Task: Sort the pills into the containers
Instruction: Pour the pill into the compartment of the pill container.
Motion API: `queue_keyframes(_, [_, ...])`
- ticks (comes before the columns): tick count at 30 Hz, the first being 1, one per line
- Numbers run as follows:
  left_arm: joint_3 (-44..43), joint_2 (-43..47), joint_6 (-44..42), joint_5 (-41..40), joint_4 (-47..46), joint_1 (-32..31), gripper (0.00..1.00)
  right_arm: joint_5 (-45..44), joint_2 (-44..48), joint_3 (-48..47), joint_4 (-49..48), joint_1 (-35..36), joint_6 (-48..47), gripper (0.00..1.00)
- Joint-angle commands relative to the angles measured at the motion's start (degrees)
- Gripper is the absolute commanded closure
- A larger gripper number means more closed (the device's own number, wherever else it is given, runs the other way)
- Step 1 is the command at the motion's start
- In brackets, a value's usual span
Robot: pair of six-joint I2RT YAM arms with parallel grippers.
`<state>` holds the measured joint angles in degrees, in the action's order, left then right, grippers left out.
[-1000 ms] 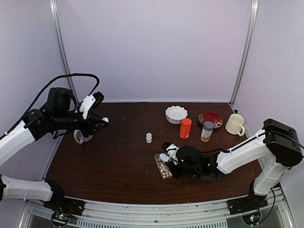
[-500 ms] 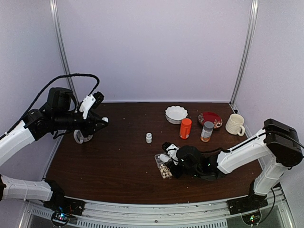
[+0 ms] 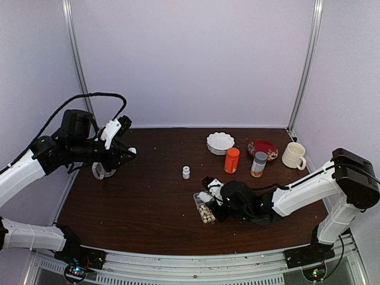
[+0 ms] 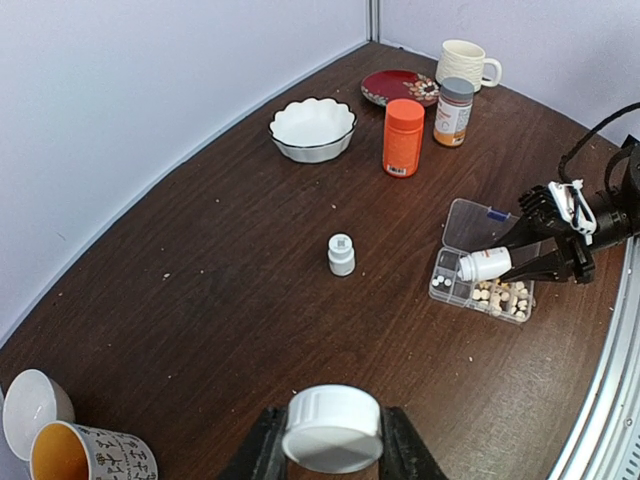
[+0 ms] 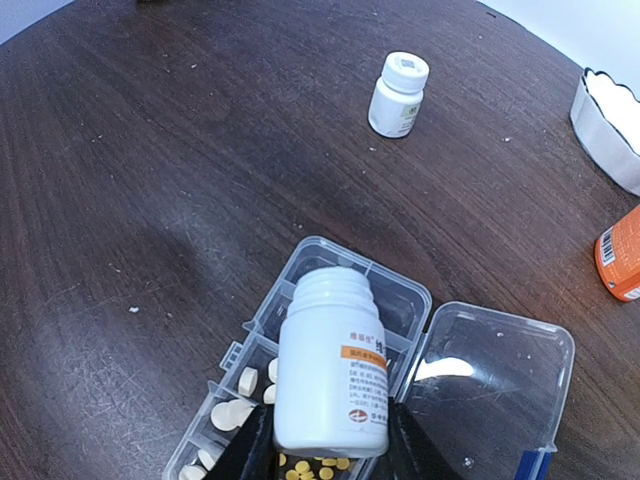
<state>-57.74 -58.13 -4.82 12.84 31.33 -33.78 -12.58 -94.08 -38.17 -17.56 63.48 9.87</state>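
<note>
The white-and-black left arm (image 3: 24, 169) is hanging raised and bent, its left gripper (image 4: 333, 445) pinching a white ribbed plastic cap (image 4: 333, 425). The right arm (image 3: 300, 191) is stretching low and leftward, its right gripper (image 5: 330, 445) clamping a white plastic bottle (image 5: 330, 370).

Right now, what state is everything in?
box: lid open, pills inside.
held bottle: uncapped, tipped over box.
cap: off, upside unclear.
small bottle: capped, upright.
orange bottle: capped, upright.
grey-capped bottle: upright.
left gripper: shut on cap.
right gripper: shut on held bottle.
</note>
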Motion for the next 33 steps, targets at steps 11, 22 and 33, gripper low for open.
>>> queue_keyframes(11, [-0.2,-0.3,-1.0,0.1,-1.8,0.4,1.00,-0.7,0.1,-2.6,2.6,-0.4,0.4,1.00])
queue_keyframes(22, [-0.7,-1.0,-1.3,0.8,-1.1,0.4,1.00,-0.2,0.0,-3.7,3.3,-0.5,0.2,1.00])
queue_keyframes(33, [-0.9,-1.3,-1.4,1.2,-0.8,0.4,1.00,1.1,1.6,-1.4,-0.1,-0.5,-0.1,1.00])
